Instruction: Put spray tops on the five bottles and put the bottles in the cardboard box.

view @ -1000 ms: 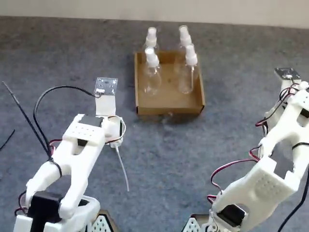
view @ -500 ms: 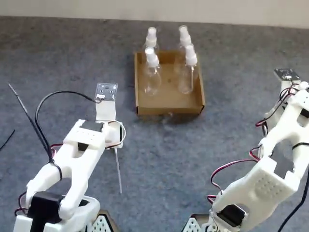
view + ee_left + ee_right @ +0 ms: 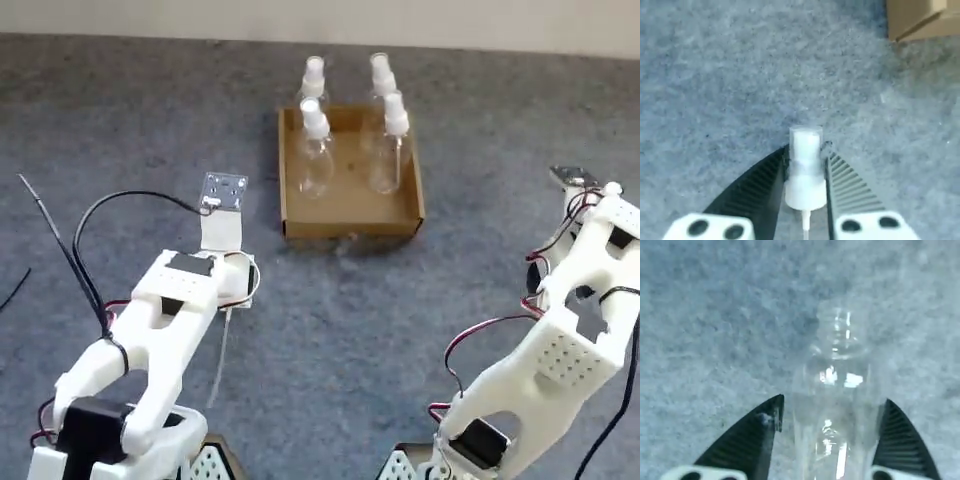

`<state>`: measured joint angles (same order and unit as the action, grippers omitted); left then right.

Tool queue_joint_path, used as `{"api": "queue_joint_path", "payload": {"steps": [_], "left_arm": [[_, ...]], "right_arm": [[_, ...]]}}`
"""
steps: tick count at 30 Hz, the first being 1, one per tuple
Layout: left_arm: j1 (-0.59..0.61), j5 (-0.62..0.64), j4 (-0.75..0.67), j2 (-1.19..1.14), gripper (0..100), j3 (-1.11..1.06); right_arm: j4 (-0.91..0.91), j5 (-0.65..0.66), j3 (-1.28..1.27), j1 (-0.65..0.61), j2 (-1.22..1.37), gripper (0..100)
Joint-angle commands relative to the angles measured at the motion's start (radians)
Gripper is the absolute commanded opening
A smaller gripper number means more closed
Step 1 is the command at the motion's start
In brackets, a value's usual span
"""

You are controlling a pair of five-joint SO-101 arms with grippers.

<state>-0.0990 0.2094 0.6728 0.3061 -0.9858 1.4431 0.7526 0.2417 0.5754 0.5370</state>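
My left gripper [image 3: 805, 150] is shut on a white spray top [image 3: 805, 170], held above the grey carpet. Its thin tube [image 3: 221, 355] hangs out beside the left arm [image 3: 170, 320] in the high view. A clear bottle with no top [image 3: 837, 385] sits between the fingers of my right gripper [image 3: 832, 410], which is open with a small gap on each side. The cardboard box [image 3: 350, 222] lies at the back centre. Two topped bottles [image 3: 313, 150] stand inside it, and two more [image 3: 380, 72] rise at its far edge.
Grey carpet covers the table. A black cable [image 3: 60, 250] loops at the left of the left arm. The right arm [image 3: 575, 340] stands at the right edge. A corner of the box [image 3: 915, 17] shows ahead of the left gripper.
The left arm has turned, and the spray top's tube has swung from pointing lower right to lower left. The right arm has shifted slightly left and toward the table's middle.
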Motion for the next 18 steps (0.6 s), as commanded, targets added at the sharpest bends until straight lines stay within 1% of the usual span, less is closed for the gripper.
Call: {"api": "queue_joint_path", "payload": {"steps": [1,13,15,18], "left_arm": [[-0.016,-0.074,-0.017,0.005,0,0.005],[-0.008,-0.087,0.012,0.013,0,0.002],[-0.008,-0.087,0.012,0.013,0,0.002],[-0.008,-0.087,0.011,0.013,0,0.002]], "right_arm": [[-0.01,0.003,0.048,-0.004,-0.015,24.6],[-0.024,0.0,0.051,-0.004,-0.025,24.5],[-0.019,-0.005,0.088,-0.005,-0.025,24.5],[-0.019,-0.094,0.165,-0.005,-0.024,24.5]]}}
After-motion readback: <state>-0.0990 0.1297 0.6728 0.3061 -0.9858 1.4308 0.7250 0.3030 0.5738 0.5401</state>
